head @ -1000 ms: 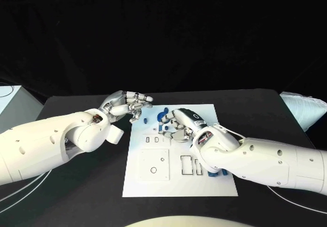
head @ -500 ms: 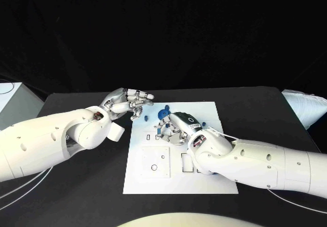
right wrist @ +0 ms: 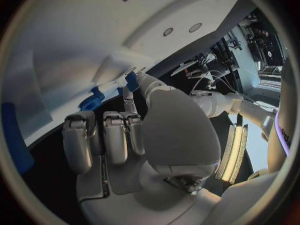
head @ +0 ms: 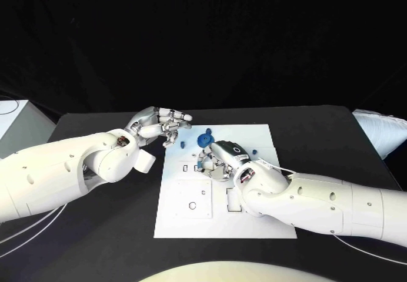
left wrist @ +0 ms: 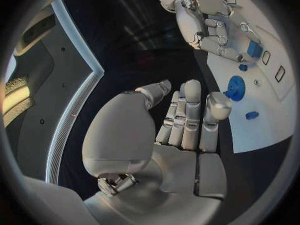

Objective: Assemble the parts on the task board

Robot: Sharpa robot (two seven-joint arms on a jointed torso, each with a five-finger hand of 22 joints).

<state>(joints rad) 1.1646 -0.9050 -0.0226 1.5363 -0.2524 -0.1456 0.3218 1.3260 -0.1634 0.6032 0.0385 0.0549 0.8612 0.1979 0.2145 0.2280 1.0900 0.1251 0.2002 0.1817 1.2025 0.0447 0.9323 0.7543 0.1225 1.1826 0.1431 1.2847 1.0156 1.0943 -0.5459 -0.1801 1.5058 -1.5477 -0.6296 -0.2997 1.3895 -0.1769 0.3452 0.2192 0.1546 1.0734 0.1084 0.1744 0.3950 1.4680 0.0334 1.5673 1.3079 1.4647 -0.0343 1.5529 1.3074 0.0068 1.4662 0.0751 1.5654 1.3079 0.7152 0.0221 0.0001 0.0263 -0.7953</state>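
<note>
The white task board (head: 254,226) lies mid-table. A blue gear (head: 204,140) stands near its far edge, also seen as the blue gear (left wrist: 235,87) and the blue gear (right wrist: 92,99). My right hand (head: 219,157) rests low over the board just in front of the gear; its thumb and a finger pinch a small blue part (right wrist: 131,80), seen as a blue block (left wrist: 254,49) at the fingertips of that right hand (left wrist: 209,22). The other fingers are curled in. My left hand (head: 161,124) hovers over the board's far left corner with its fingers curled on nothing. A loose small blue part (left wrist: 251,115) lies by the gear.
The board has a square recess (head: 193,198) and narrow slots (head: 232,201) near its middle. A white box (head: 12,129) stands at the table's left edge and a white cushion (head: 386,134) at its right. My right forearm (head: 322,202) covers the board's near right.
My right forearm has swung further in over the board's near right and now covers the blue parts that lay there. The left hand has barely moved.
</note>
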